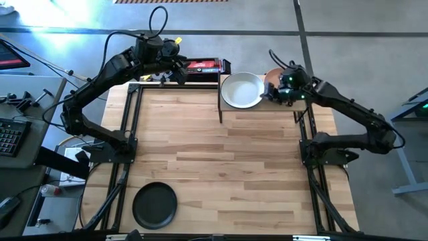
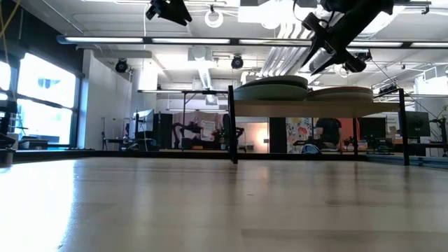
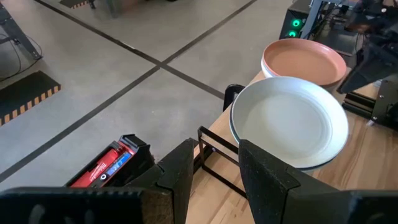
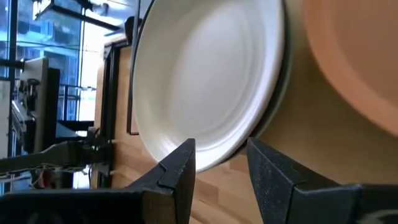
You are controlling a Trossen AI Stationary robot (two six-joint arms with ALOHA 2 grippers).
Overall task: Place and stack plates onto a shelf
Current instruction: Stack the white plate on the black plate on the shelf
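My right gripper [image 1: 279, 92] sits over the back right of the table, above the shelf [image 1: 229, 110], hovering between the two stacks of plates there; through its wrist camera I see its fingers [image 4: 178, 167] parted by a narrow gap with nothing between them. Just ahead of those fingers is the off-white plate [image 4: 205, 74], topping a stack with a darker rim peeking out beneath it, and beside it the terracotta pink plate [image 4: 357, 56] tops the second stack. From above, the off-white plate [image 1: 242, 90] sits on the left half of the shelf and the terracotta pink plate [image 1: 271, 78] on the right half, partly hidden under my right arm. At table level I see both stacks side by side on the raised wood panel, held up by its thin black posts, with the right arm hanging just above them. My left gripper [image 1: 178, 67] waits off the back edge of the table, left of the shelf, near a red-and-black box [image 1: 204, 66]; its fingers [image 3: 180, 171] are slightly apart and hold nothing. One black plate [image 1: 155, 205] lies alone on the tabletop [image 1: 221, 167] near the front left corner, well apart from the shelf.
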